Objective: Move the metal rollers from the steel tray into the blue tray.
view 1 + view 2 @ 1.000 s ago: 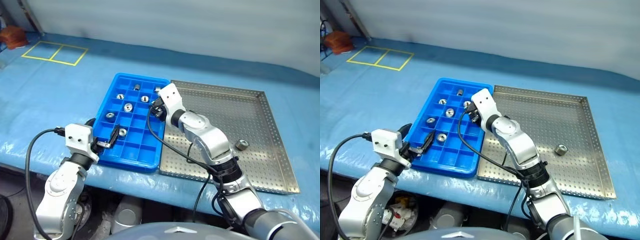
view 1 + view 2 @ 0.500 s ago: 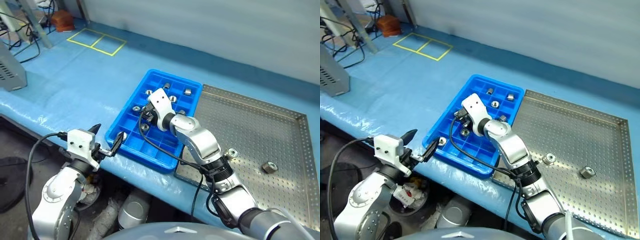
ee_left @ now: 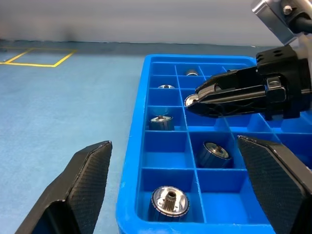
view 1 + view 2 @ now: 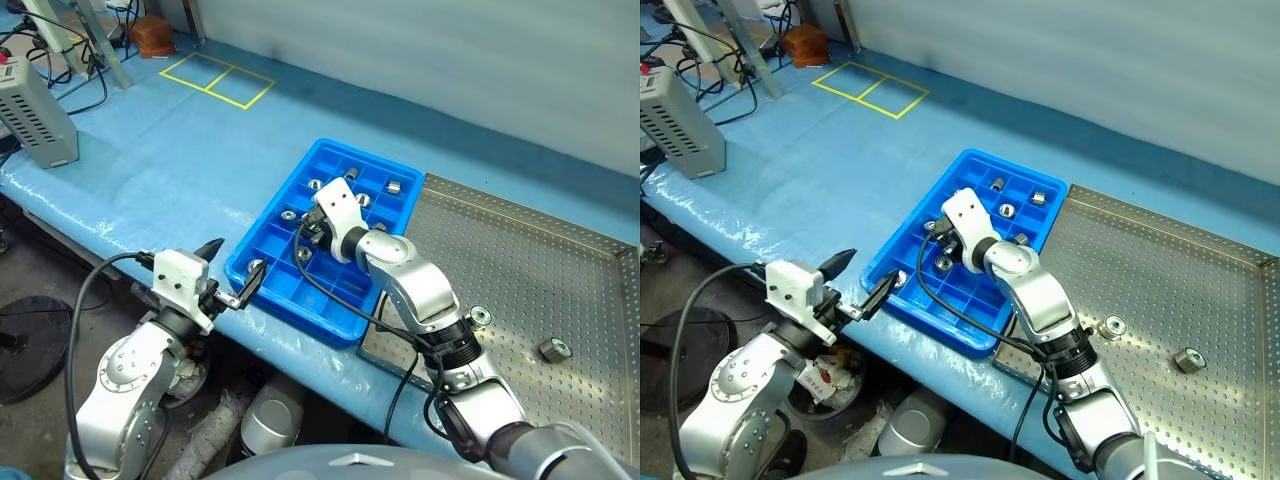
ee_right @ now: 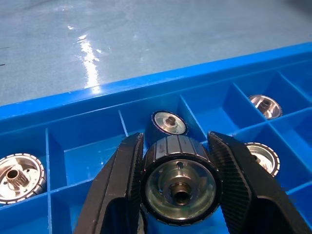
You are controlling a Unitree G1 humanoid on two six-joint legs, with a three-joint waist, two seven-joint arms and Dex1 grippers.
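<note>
One metal roller (image 5: 179, 181) is clamped between the fingers of the right end effector (image 4: 308, 232), held above the blue tray (image 4: 262, 245), whose compartments hold other rollers. Two rollers lie on the steel tray (image 4: 590, 300) beside it. The left end effector (image 4: 232, 274) hangs spread wide and empty just beside the blue tray's near corner.

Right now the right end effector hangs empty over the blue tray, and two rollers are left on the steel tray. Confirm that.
Not empty. The right end effector is shut on a roller, as the right wrist view shows. The rest holds: it hangs over the blue tray, and two rollers are left on the steel tray.
</note>
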